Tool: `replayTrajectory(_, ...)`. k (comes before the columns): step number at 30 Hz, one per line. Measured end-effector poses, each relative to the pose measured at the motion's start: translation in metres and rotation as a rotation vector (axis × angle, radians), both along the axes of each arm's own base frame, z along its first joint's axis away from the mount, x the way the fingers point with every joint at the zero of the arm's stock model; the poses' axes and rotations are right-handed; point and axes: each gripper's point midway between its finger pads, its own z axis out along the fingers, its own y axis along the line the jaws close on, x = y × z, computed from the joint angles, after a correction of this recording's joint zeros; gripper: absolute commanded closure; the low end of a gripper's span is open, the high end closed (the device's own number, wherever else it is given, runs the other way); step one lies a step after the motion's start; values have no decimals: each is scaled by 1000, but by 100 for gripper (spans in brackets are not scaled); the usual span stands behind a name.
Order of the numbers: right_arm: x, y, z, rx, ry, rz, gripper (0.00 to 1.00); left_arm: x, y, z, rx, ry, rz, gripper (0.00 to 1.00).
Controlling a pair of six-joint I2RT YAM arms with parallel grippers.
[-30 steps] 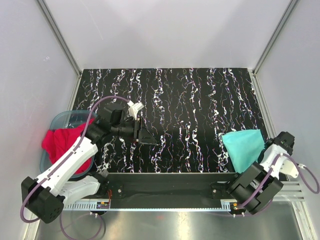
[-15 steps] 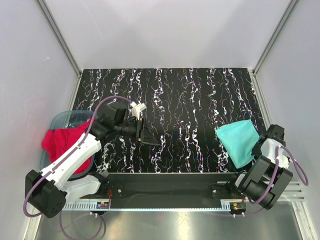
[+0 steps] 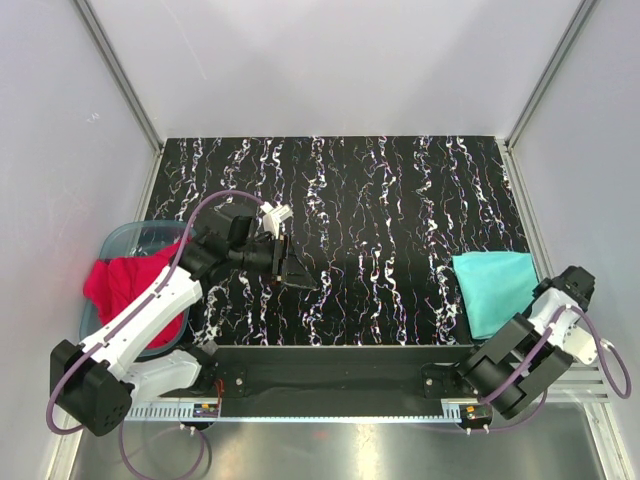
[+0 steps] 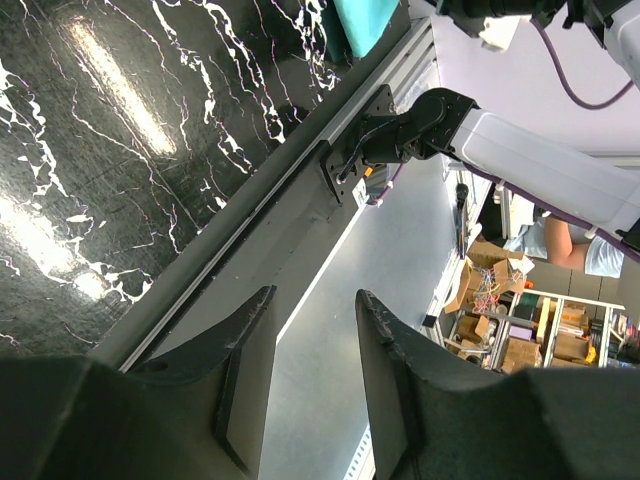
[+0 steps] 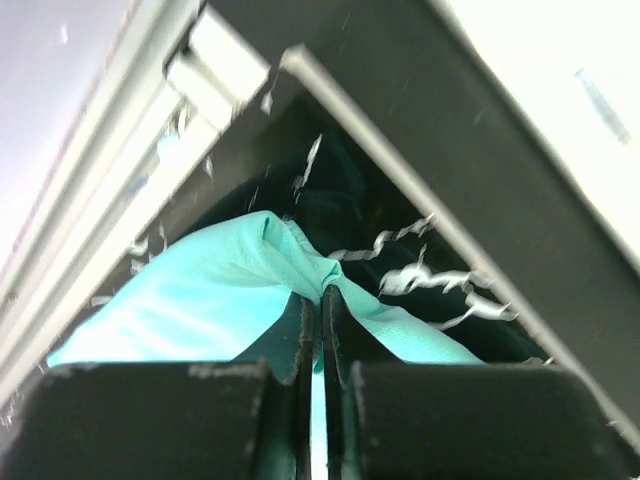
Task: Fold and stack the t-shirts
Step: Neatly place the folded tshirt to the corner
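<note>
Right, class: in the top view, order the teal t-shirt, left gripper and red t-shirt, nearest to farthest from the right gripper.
1. teal t-shirt, right edge, pinched by the right gripper.
2. left gripper, left of centre.
3. red t-shirt, far left.

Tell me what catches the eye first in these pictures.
A teal shirt lies folded in a neat rectangle at the right edge of the black marbled table, a fold of it pinched in the shut right fingers. On the far left, a red shirt spills out of a blue-grey tub. The left fingers hang open and empty over the table's left part.
</note>
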Motion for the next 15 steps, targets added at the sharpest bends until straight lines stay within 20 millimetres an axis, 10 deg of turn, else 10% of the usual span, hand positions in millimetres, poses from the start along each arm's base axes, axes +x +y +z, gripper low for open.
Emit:
replayTrajectory(10,-16,-8,1,-23,33,37,100,0,-1,1,-6,-2,-4,58)
replayTrajectory(15,-19,-8,2,-16,83,103,63,0,-1,1,-6,-2,-5,58)
